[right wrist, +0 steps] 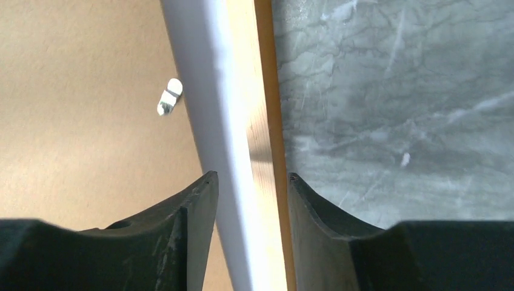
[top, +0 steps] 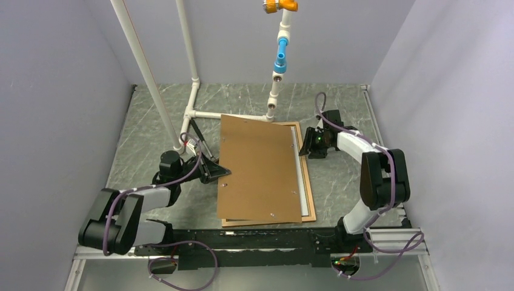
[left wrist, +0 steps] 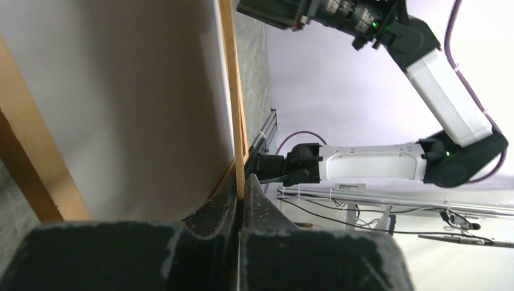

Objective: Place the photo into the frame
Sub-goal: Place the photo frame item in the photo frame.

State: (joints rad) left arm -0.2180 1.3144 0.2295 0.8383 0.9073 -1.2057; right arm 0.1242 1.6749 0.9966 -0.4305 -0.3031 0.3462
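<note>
- While the grey marbled table (top: 157,115) carried everything, the brown board (top: 257,170) covered most of it, lying skewed on the frame with its far right corner swung toward the right rail.
- The frame (top: 311,203) lay flat beneath the board; only its right rail, near rail and the right part of its far rail showed in the top view.
- The photo (right wrist: 212,121) showed only as a white strip between the board's right edge and the right rail. It appeared to lie face down inside the frame, though most of it was hidden.
- The left gripper (top: 219,171) was clamped on the board's thin left edge, which looked raised off the table in the left wrist view.
- The right gripper (right wrist: 251,179) hung with jaws apart, astride the white strip and the rail, and whether either finger touched them could not be told.
- A small metal tab (right wrist: 170,96) sat on the board near that edge.
- Squaring the board into the frame seemed to be the step in hand. Doing it well would mean turning the board until its edges ran parallel to the rails, then lowering it flat. The right gripper would best steady the rail lightly, without dragging or creasing the print's exposed edge.
</note>
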